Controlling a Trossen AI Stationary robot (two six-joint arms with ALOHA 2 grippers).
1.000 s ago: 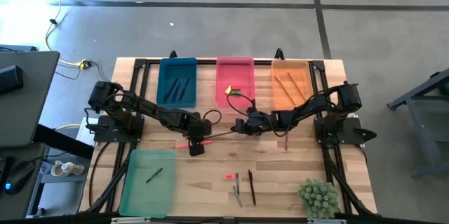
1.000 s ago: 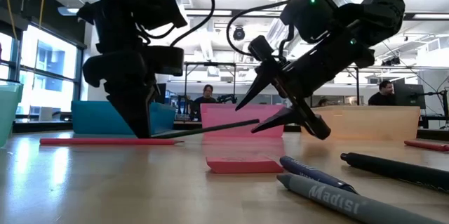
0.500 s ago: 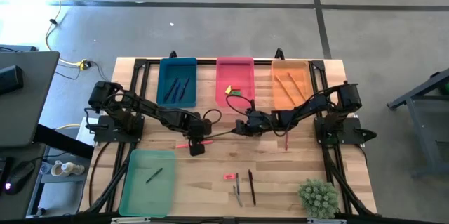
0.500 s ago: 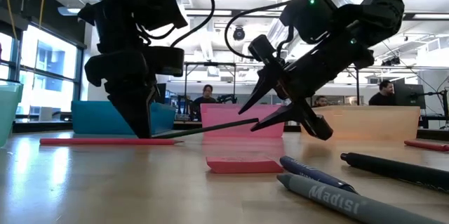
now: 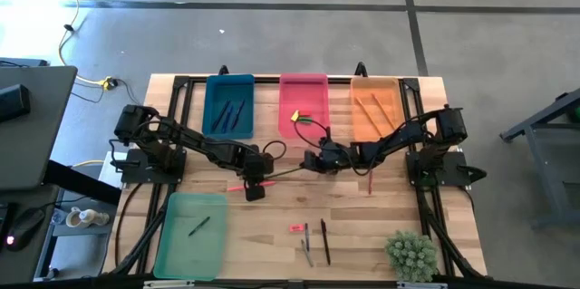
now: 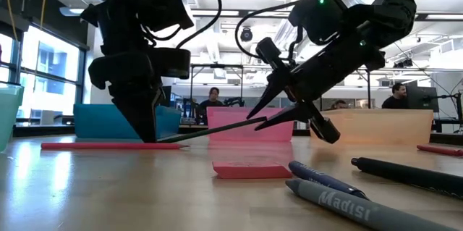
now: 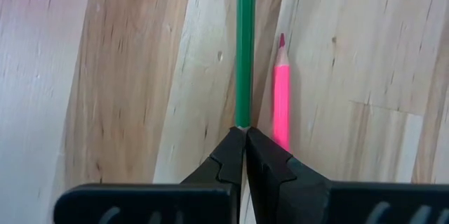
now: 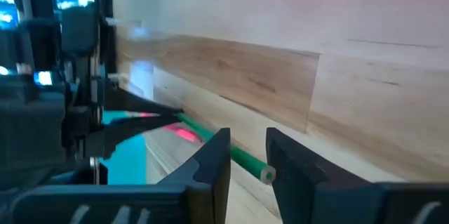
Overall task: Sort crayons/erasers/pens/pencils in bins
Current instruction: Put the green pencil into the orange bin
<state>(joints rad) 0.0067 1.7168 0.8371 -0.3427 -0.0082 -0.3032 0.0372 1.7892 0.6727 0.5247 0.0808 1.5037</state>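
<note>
A green pencil (image 5: 285, 172) spans the gap between my two grippers at the table's middle. My left gripper (image 5: 257, 180) is shut on its left end. My right gripper (image 5: 314, 164) is open, its fingers standing either side of the pencil's free right end (image 8: 265, 175) with a small gap. In the low view the pencil (image 6: 210, 130) slants up from the left gripper (image 6: 148, 138) to the right gripper (image 6: 255, 120). A pink pencil (image 7: 281, 94) lies flat on the table beside the left fingers. My left gripper pinches the green pencil's left end (image 7: 243, 120) between its two fingertips. The fingers come from above, pointing down. The pencil sticks out beyond them toward the table's right, its held end low near the tabletop and its free end raised.
Blue bin (image 5: 229, 108), pink bin (image 5: 304, 90) and orange bin (image 5: 373, 121) line the far edge; a green bin (image 5: 190, 244) sits near left. A pink eraser (image 5: 296, 227), pens (image 5: 323, 240), a red pencil (image 5: 370, 181) and a plant (image 5: 410, 255) lie toward the near right.
My right gripper's fingers have drawn closer together around the green pencil's free end, staying in place. The left gripper and the pencil have kept still.
</note>
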